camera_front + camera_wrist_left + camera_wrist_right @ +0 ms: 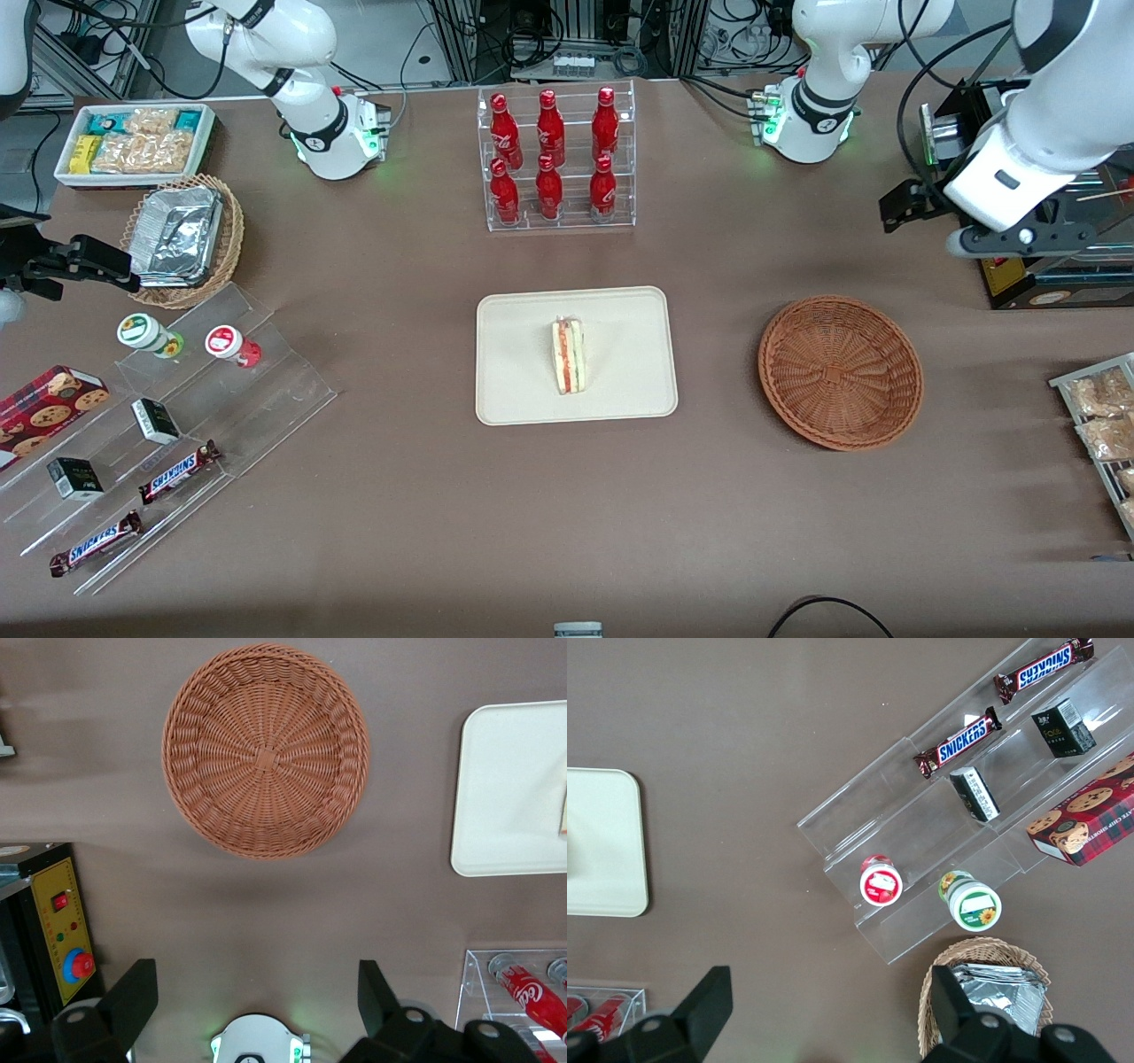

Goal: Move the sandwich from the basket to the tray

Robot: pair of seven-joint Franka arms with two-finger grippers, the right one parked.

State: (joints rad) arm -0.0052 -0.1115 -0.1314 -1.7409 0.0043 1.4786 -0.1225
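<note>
The sandwich (569, 356), a pale wedge with its orange and green filling showing, lies on the cream tray (620, 390) at the table's middle. In the left wrist view only a sliver of the sandwich (563, 811) shows at the tray's (505, 788) edge. The reddish-brown woven basket (840, 372) (266, 751) sits empty beside the tray, toward the working arm's end. My gripper (255, 992) (974, 241) hangs high above the table, farther from the front camera than the basket. Its fingers (133, 992) are spread wide open with nothing between them.
A clear rack of red bottles (558, 159) stands farther from the camera than the tray. A black box with a yellow panel and red button (66, 939) sits under my arm. Snack bags (1103, 425) lie at the working arm's end. Acrylic steps with candy (177, 399) and a foil basket (182, 235) lie toward the parked arm's end.
</note>
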